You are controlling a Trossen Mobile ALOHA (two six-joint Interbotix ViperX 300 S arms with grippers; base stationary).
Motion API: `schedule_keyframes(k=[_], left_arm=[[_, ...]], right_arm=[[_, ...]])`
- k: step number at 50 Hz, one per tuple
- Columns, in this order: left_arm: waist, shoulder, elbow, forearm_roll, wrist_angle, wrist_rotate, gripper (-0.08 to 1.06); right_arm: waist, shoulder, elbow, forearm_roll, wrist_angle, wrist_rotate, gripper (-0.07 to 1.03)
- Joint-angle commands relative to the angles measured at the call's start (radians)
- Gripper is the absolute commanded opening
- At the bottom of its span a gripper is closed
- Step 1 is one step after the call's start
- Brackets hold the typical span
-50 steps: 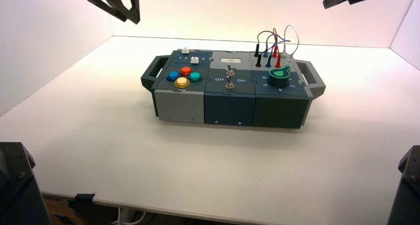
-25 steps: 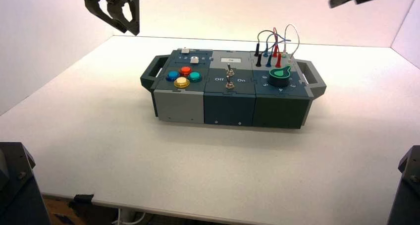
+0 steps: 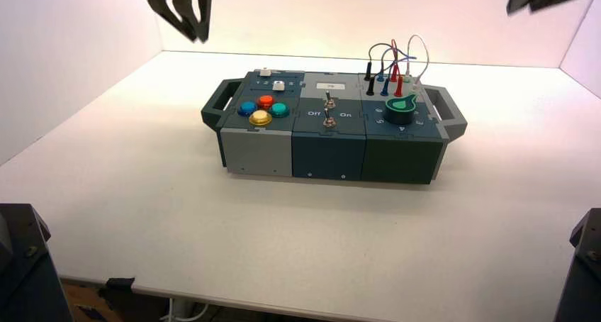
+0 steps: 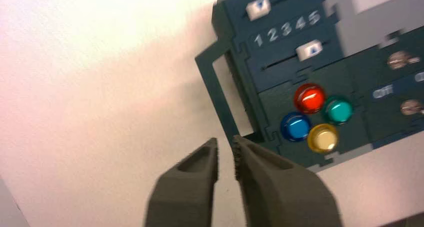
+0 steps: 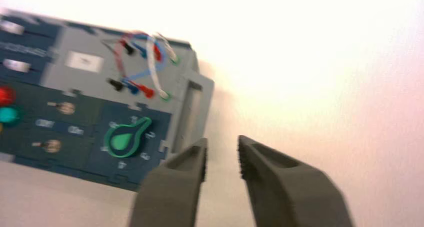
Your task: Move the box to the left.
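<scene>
In the high view we see the long, straight-sided box (image 3: 328, 152) at the middle of the smooth, pale counter (image 3: 248, 244), its flat panels teal and grey. The left gripper (image 3: 198, 40) hovers beyond the box's left end, the right gripper (image 3: 520, 11) beyond its right.

In the left wrist view we find the left gripper released, a narrow gap between its fingers, near the box's angular left handle (image 4: 218, 94). Domed, glossy buttons (image 4: 316, 118) cluster on the box's left section, beside two blocky white sliders (image 4: 309, 50).

In the right wrist view we find the right gripper released too, its fingers apart near the box's right handle (image 5: 201, 104); thin looping wires (image 5: 151, 62) and a teardrop-shaped green knob (image 5: 122, 139) occupy the box's right section.
</scene>
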Motion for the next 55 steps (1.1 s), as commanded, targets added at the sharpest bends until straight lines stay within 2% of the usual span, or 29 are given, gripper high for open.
schedule_keyframes(k=[1,3,12,20,26,33,45,52,55], left_arm=[[0.026,0.037,-0.035,0.005,0.005,0.018,0.02],[0.037,0.051,-0.035,0.005,0.005,0.023,-0.04],[0.075,0.084,-0.034,0.006,-0.031,0.035,-0.03],[0.101,0.129,-0.035,0.006,-0.06,0.038,-0.03],[0.107,0.161,-0.034,0.006,-0.08,0.041,-0.03],[0.11,0.202,-0.038,0.003,-0.091,0.041,-0.03],[0.11,0.27,-0.048,-0.018,-0.101,0.041,-0.03],[0.112,0.281,-0.046,-0.038,-0.104,0.041,-0.03],[0.11,0.281,-0.046,-0.038,-0.104,0.043,-0.03]], right_arm=[[-0.029,0.083,-0.057,0.003,-0.003,0.0,0.0],[-0.034,0.11,-0.066,0.003,-0.002,0.0,-0.02],[-0.038,0.273,-0.124,0.006,0.008,0.002,-0.02],[-0.038,0.417,-0.16,0.046,0.005,0.0,-0.02],[-0.04,0.494,-0.173,0.054,0.006,0.0,-0.02],[-0.038,0.548,-0.187,0.072,0.002,0.002,-0.02],[-0.026,0.634,-0.19,0.097,-0.021,0.0,-0.02],[0.012,0.667,-0.201,0.101,-0.031,0.0,-0.02],[0.034,0.676,-0.206,0.106,-0.034,0.0,-0.02]])
